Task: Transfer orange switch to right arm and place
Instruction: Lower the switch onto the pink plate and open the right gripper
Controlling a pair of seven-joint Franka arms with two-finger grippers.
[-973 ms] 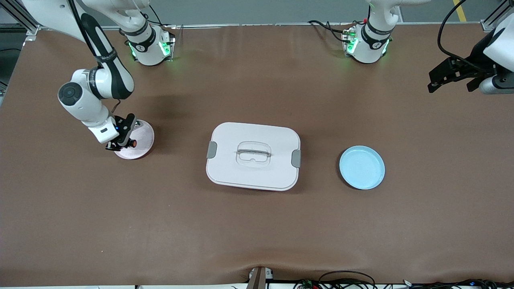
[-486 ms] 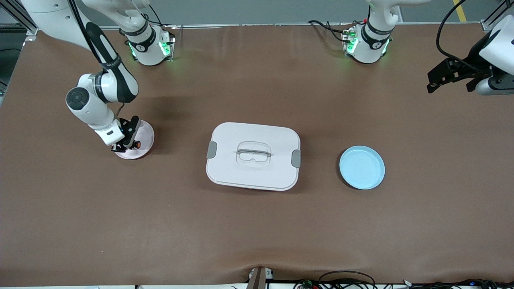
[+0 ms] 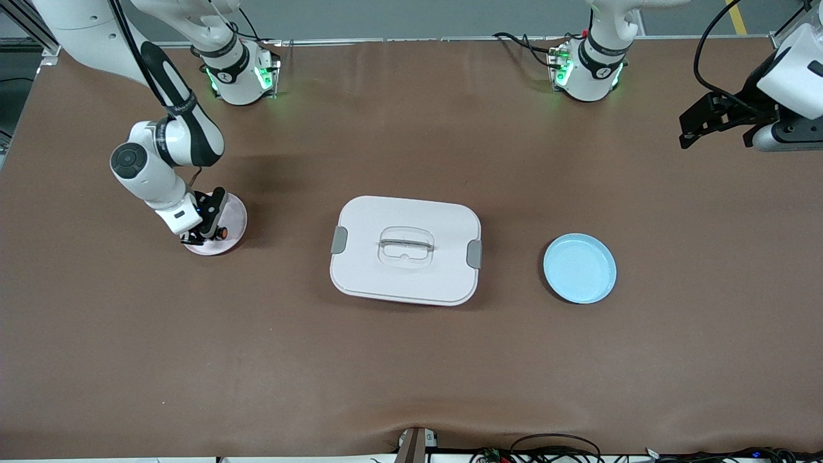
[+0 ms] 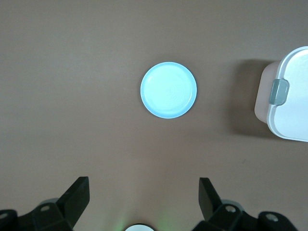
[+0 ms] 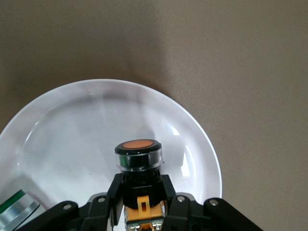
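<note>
The orange switch (image 3: pixel 220 231) is a black stub with a round orange button end. My right gripper (image 3: pixel 214 231) is shut on it, low over a pale pink plate (image 3: pixel 234 213) at the right arm's end of the table. In the right wrist view the fingers (image 5: pixel 114 188) clamp the switch's black body (image 5: pixel 139 155), with the button end pointing out over the plate (image 5: pixel 72 120). I cannot tell whether the switch touches the plate. My left gripper (image 3: pixel 693 130) is open and empty, high over the left arm's end of the table, and it also shows in the left wrist view (image 4: pixel 143 188).
A white lidded box (image 3: pixel 405 249) with grey latches sits mid-table. A light blue plate (image 3: pixel 579 268) lies beside it toward the left arm's end, and it also shows in the left wrist view (image 4: pixel 168 89). A small white-and-green part (image 5: pixel 14 207) lies on the pink plate.
My right gripper has shifted a little toward the white box, carrying the switch over the pink plate. My left gripper has drifted slightly and stays open.
</note>
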